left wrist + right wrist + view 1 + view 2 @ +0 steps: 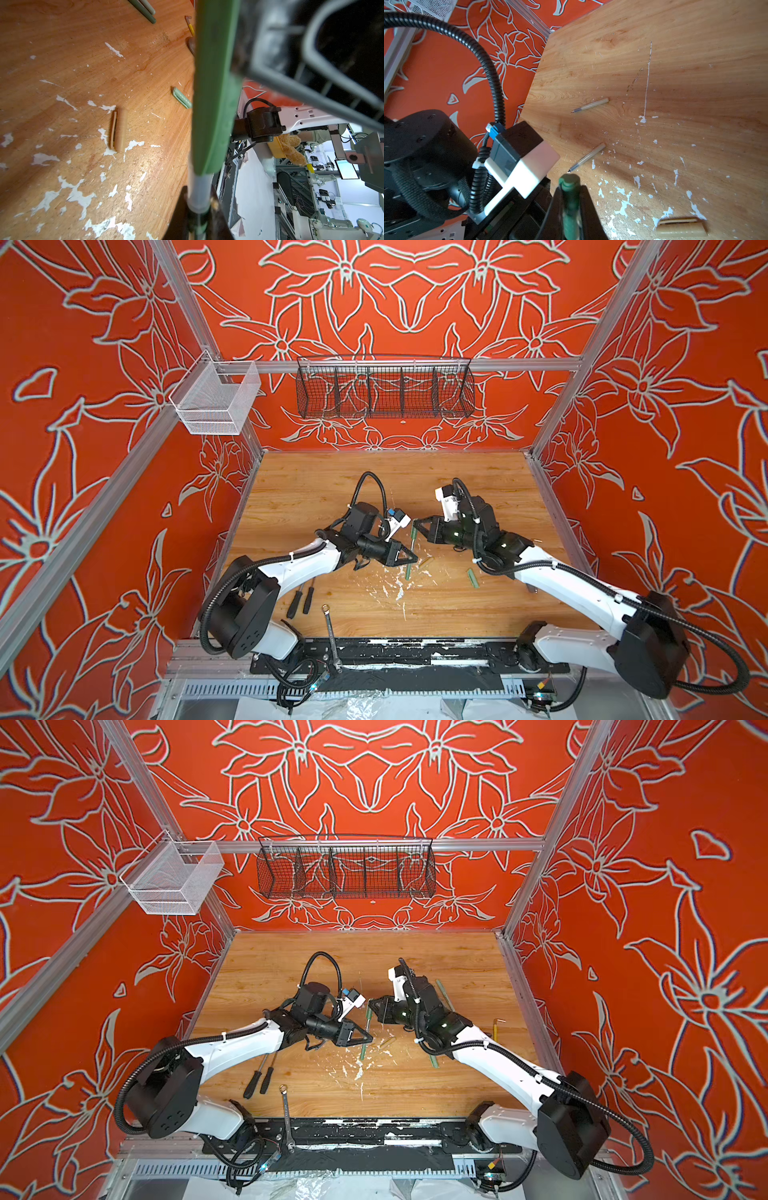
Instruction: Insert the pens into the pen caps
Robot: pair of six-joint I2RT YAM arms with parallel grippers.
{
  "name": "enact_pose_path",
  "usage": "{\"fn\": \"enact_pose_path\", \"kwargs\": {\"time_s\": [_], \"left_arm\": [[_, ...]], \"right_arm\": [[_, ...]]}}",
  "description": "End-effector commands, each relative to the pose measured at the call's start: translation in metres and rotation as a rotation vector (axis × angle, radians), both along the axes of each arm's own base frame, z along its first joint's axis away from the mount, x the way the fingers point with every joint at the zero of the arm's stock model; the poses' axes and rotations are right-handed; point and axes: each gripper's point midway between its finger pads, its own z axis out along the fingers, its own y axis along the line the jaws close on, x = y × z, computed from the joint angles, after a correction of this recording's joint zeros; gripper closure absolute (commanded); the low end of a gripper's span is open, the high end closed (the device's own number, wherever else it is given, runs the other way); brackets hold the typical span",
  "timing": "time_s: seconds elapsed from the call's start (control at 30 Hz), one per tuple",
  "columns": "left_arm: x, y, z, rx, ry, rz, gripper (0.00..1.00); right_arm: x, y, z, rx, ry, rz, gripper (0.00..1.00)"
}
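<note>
Seemingly part-seated, green cap gripped by right tool, pen gripped by left tool.

White links, black joints, ribbed black cables, black left gripper

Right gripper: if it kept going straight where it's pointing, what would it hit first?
Probably the left arm's white camera box, right ahead of the right gripper; height is hard to judge.
</note>
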Motion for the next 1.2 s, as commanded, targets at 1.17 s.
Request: {"fn": "enact_pose_path", "kwargs": {"time_s": [1.17], "left_arm": [[0.07,0.003,0.107,-0.192,-0.331,0.086,1.0]], "right_arm": [[-0.067,0.01,-0.072,-0.113,0.282,0.197,1.0]]}}
